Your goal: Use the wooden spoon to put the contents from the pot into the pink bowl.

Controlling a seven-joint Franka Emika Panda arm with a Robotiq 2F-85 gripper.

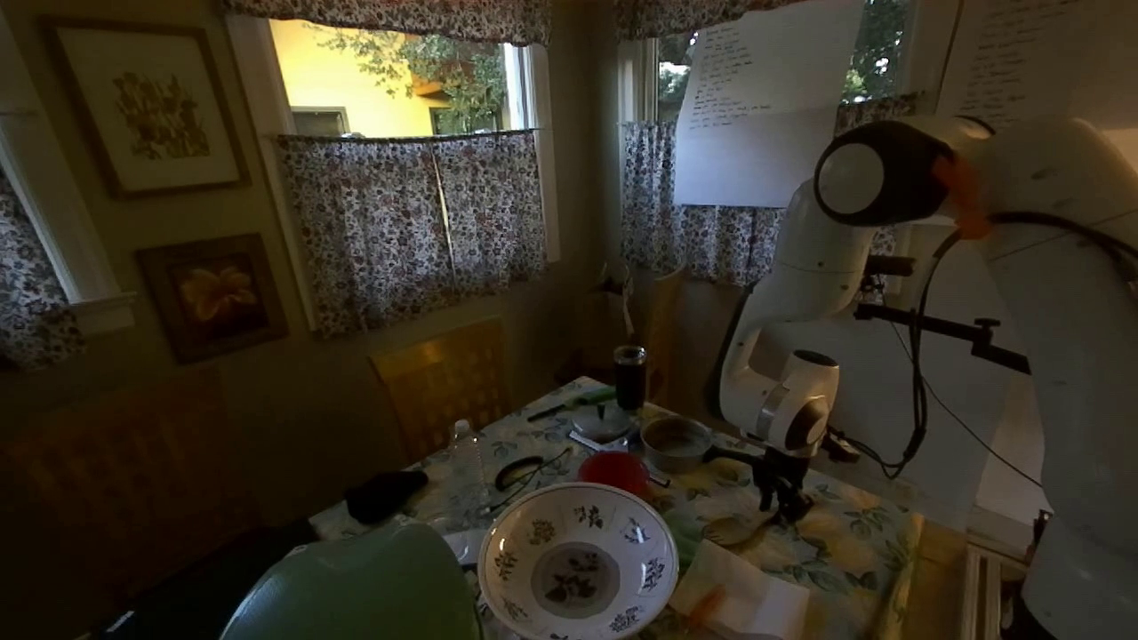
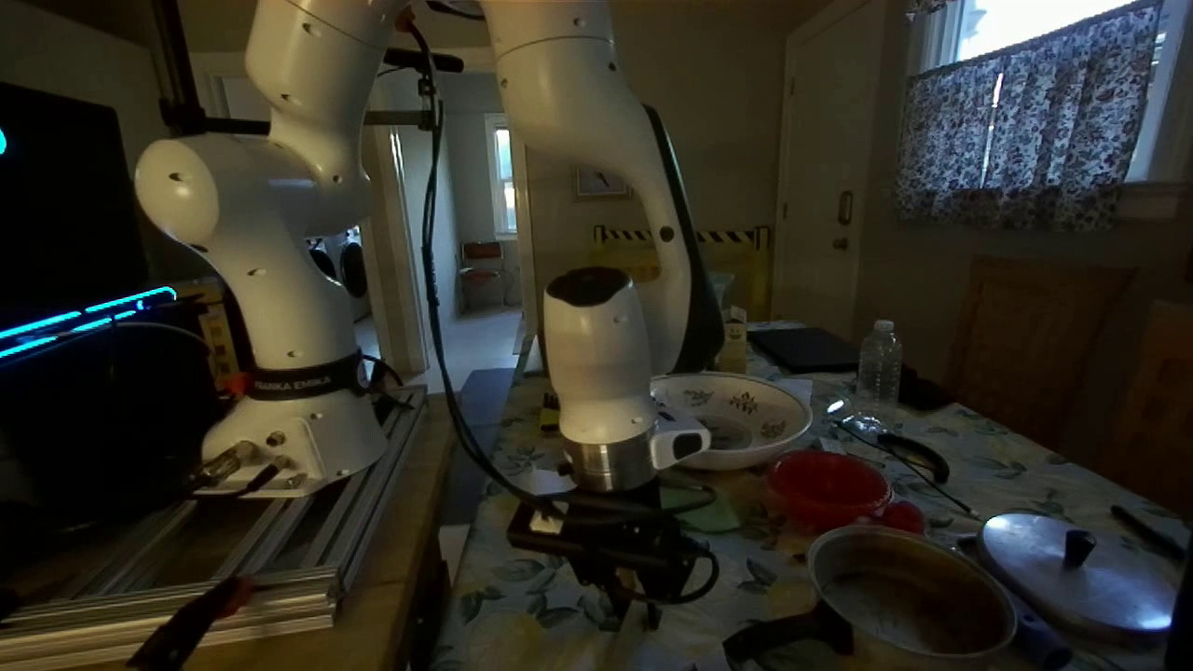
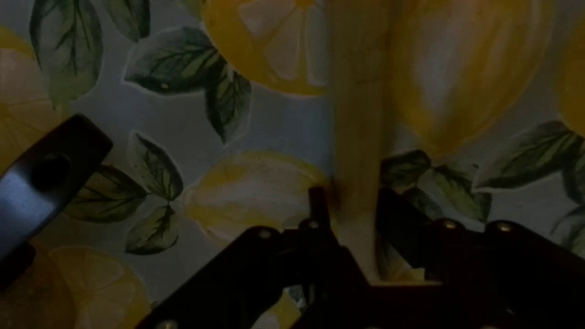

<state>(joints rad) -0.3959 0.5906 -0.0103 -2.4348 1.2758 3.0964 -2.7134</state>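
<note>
Where the pale wooden spoon (image 3: 358,114) lies along the lemon-printed tablecloth (image 3: 288,123), we find the black two-fingered gripper (image 3: 351,203) at its handle.
We record the fingers about a handle's width apart, one each side; whether they press on the wood we cannot tell. Near them, the round metal pot (image 2: 932,552) points its black handle (image 2: 781,633) towards the gripper; just beside it stands the low, round reddish-pink bowl (image 2: 822,515). We judge that a loose grip could let the spoon twist in scooping, and a sideways sweep could catch the pot's handle. The wrist view shows the fingers' fit but cuts off the spoon's head (image 1: 727,532), visible in an exterior view.
</note>
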